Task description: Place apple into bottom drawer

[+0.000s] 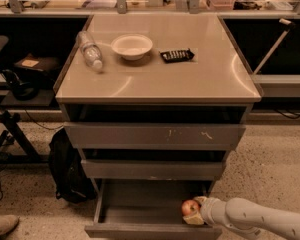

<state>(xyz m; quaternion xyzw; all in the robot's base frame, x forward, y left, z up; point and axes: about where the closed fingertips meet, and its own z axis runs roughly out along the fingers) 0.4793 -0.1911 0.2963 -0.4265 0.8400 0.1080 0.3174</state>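
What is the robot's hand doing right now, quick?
Gripper: closed on the apple, low in the open bottom drawer, at its right side.

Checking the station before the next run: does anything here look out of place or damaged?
The clear plastic bottle lies on its side on the beige cabinet top. The top grey drawer front bears pale scratches. Otherwise orderly: the gripper holds the red apple at the right end of the open bottom drawer.

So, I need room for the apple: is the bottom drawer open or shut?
Open. The bottom drawer is pulled out beyond the middle drawer, its floor showing; the tool holds the apple over its right end.
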